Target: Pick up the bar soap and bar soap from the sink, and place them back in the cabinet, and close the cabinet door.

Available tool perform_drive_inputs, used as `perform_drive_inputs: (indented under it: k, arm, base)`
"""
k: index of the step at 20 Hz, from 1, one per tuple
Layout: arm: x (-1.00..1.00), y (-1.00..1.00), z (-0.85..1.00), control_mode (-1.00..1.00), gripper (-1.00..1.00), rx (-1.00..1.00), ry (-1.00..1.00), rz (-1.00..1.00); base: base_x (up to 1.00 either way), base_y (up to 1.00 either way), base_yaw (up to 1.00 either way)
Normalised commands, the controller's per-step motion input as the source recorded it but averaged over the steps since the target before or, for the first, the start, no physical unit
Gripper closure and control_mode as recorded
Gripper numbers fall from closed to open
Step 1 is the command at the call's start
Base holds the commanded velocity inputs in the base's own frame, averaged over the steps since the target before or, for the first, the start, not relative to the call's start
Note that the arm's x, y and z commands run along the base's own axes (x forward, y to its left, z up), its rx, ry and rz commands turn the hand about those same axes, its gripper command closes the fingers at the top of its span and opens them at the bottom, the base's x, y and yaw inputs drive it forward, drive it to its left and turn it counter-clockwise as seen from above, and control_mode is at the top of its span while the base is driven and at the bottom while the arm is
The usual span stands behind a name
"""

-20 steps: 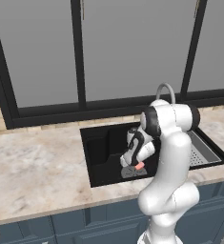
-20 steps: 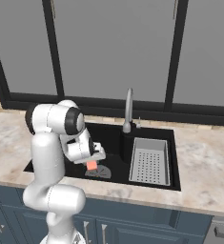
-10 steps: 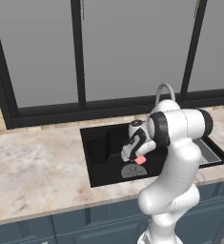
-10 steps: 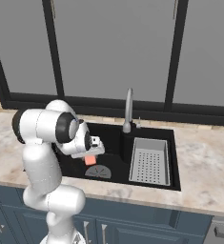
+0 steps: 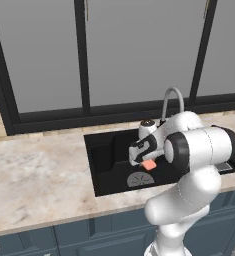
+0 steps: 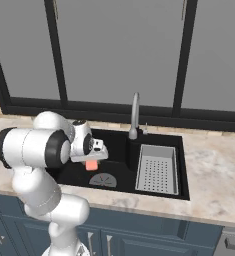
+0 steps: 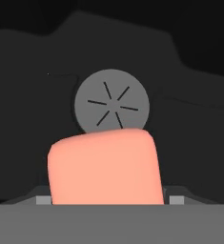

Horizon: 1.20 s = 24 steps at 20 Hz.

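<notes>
Your claw [image 5: 147, 161] is clenching one bar soap [image 5: 149, 164], holding it above the sink [image 5: 106, 165] floor. In the hand view the bar soap [image 7: 104, 167] is sitting between the fingertips at 6 o'clock, with the round grey drain [image 7: 112, 102] just past it at 12 o'clock. From the right base view the claw [image 6: 92, 161] is hanging over the black basin, the bar soap [image 6: 91, 164] at its tip, the drain [image 6: 103, 180] below and toward 5 o'clock. The draining tray [image 6: 157, 169] is lying at 3 o'clock, the faucet [image 6: 134, 115] standing at 1 o'clock. The marbled desk [image 5: 34, 180] is ringing the sink. You are not seeing the second bar here.

Judged risks: the bar is small and slick-looking, so a fast swing upward could be twisting it out of the grip, dropping it back into the basin. The lift path is passing near the faucet; a wide elbow sweep could be clipping it.
</notes>
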Motion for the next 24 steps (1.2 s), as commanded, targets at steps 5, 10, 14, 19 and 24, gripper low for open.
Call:
perform_drive_inputs:
  k: [5,10,14,19,24]
  arm:
    - [-0.31,-0.01,0.37,-1.0,1.0,0.04,0.0,-0.04]
    - [-0.35,-0.08,0.37,-1.0,1.0,0.04,0.0,-0.05]
    - [-0.36,-0.1,0.41,-1.0,1.0,0.03,0.0,-0.04]
    - [-0.33,-0.04,0.45,-1.0,1.0,0.01,0.0,-0.06]
    - [-0.34,0.0,0.35,-1.0,1.0,0.0,0.0,-0.07]
  base:
    - [0.0,0.0,0.0]
    - [0.0,0.0,0.0]
    - [0.0,0.0,0.0]
    - [0.0,0.0,0.0]
    - [0.0,0.0,0.0]
